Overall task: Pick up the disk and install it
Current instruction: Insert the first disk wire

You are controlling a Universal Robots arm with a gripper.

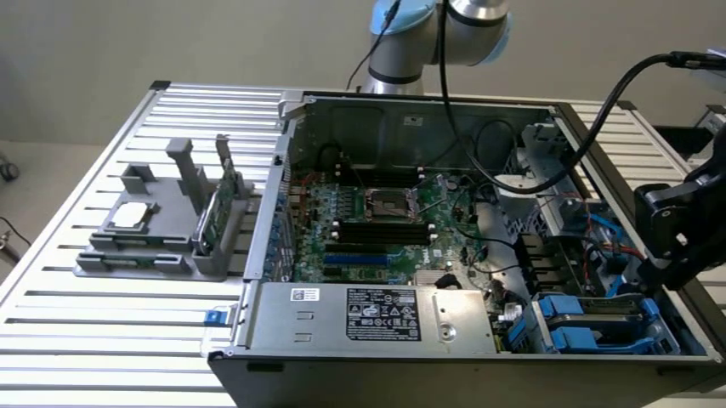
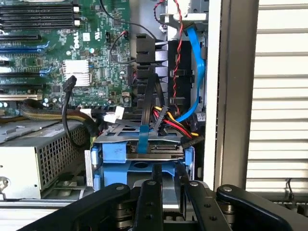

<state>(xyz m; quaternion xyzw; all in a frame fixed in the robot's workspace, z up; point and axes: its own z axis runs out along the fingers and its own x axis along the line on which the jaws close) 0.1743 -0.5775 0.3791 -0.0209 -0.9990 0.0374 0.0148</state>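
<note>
You're looking at the gripper [image 2: 168, 175] sitting at the drive bay in the computer case [image 1: 397, 127], low on the exterior view's right. Its jaws are standing partway closed, with the disk's blue frame in the bay beyond the fingertips. I'm not reading that as a grip, since the blue plastic seen through the gap between them belongs to the bay behind. The disk is lying flat in the bay, directly ahead of the gripper. Its long edge is running left to right, across the line of the fingers. The far connector edge is sitting just beside the blue ribbon cable [image 2: 197, 72] and the red-yellow power leads [image 2: 166, 122]. So gripper and disk aren't sharing one line. I'm judging it nearly seated, but I can't confirm depth.
</note>
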